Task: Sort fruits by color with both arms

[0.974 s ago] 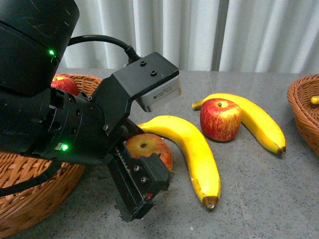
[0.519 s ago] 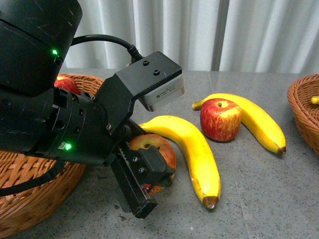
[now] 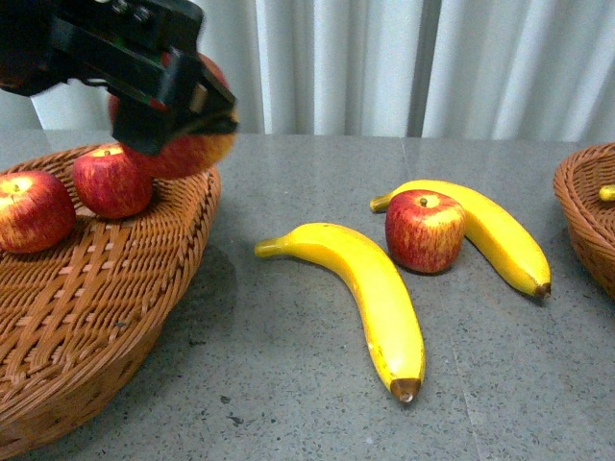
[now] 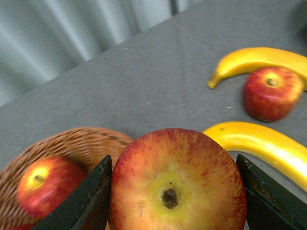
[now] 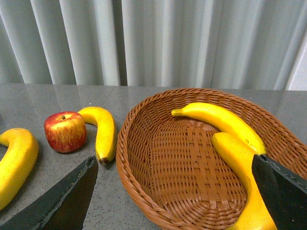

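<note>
My left gripper is shut on a red-and-yellow apple and holds it in the air over the far rim of the left wicker basket. Two apples lie in that basket. On the table are a banana, a second banana and, leaning on it, an apple. My right gripper is open over the right basket, where two bananas lie.
The grey table runs back to a pale curtain. The right basket's rim shows at the front view's right edge. The left basket's wall stands close to the nearer banana's stem end.
My left arm has lifted the apple off the table beside the near banana and carried it up and to the left, over the left basket. The fruit on the table has stayed put.
</note>
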Controlling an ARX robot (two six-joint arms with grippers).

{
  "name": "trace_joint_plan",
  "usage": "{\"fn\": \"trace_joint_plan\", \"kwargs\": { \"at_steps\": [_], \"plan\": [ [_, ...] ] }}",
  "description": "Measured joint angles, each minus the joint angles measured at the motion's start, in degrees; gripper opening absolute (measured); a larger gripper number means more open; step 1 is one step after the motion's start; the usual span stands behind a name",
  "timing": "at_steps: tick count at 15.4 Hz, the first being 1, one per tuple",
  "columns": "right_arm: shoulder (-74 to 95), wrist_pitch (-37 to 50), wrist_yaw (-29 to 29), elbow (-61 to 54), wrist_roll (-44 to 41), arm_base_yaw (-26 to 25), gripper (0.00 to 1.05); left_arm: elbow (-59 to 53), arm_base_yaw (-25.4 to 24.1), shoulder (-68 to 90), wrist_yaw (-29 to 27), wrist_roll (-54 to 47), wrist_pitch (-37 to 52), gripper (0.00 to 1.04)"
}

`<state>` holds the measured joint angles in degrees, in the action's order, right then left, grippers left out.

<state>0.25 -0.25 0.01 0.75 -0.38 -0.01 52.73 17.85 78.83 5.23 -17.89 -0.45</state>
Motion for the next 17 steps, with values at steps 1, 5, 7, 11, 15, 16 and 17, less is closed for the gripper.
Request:
{"fn": "trace_joint_plan", "kwargs": {
  "at_steps": [1, 5, 7, 11, 15, 16, 17],
  "plan": [
    [0.0, 0.0, 0.0, 0.0, 0.0, 0.0, 0.98, 0.0, -3.3, -1.2, -2.5, 3.2, -0.4, 0.67],
    [0.0, 0.0, 0.0, 0.0, 0.0, 0.0, 0.98, -1.2, -19.3, -1.5, -4.0, 15.3, -1.2, 0.67],
    [0.0, 0.0, 0.0, 0.0, 0.0, 0.0, 0.98, -3.4, -20.0, 0.5, -2.0, 17.7, -1.1, 0.67],
    [0.0, 0.0, 0.0, 0.0, 0.0, 0.0, 0.98, -3.8, -17.4, 4.4, -1.5, 18.0, 1.4, 0.67],
    [0.0, 0.0, 0.0, 0.0, 0.0, 0.0, 0.98, -5.4, -14.7, 6.3, -0.1, 17.5, 3.1, 0.77],
    [0.0, 0.0, 0.0, 0.0, 0.0, 0.0, 0.98, -5.5, -14.2, 6.3, 0.0, 17.5, 3.6, 0.9],
    [0.0, 0.0, 0.0, 0.0, 0.0, 0.0, 0.98, -5.5, -14.3, 6.3, 0.0, 17.3, 3.6, 1.0]
  ]
}}
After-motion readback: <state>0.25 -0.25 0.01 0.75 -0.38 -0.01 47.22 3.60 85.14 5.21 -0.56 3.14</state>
